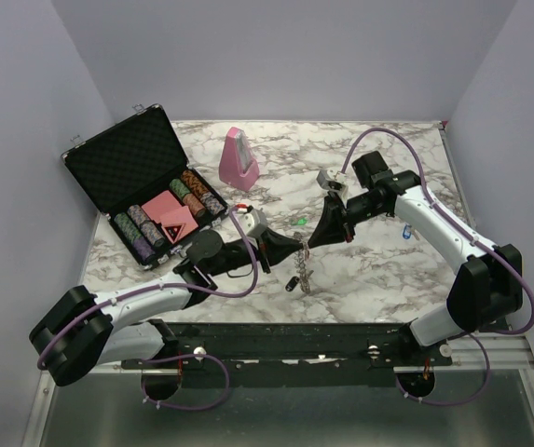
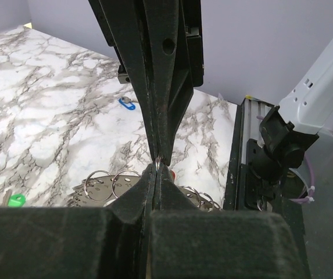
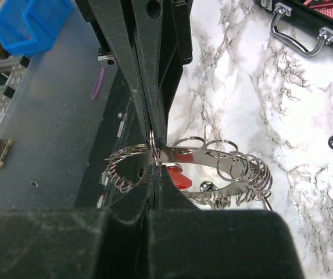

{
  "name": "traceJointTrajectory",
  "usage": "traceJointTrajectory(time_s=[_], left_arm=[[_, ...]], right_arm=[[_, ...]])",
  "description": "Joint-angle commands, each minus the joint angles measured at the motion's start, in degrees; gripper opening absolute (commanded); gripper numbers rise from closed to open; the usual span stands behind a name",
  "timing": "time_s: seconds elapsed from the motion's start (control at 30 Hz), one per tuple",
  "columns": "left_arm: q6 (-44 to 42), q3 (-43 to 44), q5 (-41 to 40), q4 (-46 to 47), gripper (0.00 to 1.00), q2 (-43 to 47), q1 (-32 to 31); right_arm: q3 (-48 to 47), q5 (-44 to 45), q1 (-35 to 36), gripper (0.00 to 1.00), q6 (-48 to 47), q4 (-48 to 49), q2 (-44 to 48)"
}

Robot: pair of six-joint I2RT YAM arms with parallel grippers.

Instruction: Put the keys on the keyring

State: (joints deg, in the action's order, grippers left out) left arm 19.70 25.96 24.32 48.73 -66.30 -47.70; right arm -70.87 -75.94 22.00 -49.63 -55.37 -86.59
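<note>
Marble-patterned white surface below; left hand and right hand meet tip to tip, both pinching the large silvery bumpy-rimmed metal keyring dangling between them, with a tiny black-capped key lying just beneath.

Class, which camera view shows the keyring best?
The right wrist view: the keyring fills the centre, with its band and small loops sharp. The left wrist view shows only a few loops low in the frame. The top external view shows it small and distant.

The keyring is shiny metal, the table smooth, marble-patterned.
</note>
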Motion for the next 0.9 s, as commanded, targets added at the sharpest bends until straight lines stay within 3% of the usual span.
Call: traceJointTrajectory(time_s=[0.0,0.7,0.87], left_arm=[[0.8,-0.6,-1.7,7.3,0.0,1.2,0.1],[5.2,0.1,-4.2,20.4,0.0,-2.8,0.8],[6.3,-1.2,-3.1,25.6,0.0,-5.5,0.8]], right_arm=[[0.8,-1.6,-0.3,0.0,0.2,0.4,-0.3],[3.1,-4.8,0.1,0.01,2.9,3.4,-0.5],[2.5,-4.5,0.0,0.18,3.0,3.3,0.4]])
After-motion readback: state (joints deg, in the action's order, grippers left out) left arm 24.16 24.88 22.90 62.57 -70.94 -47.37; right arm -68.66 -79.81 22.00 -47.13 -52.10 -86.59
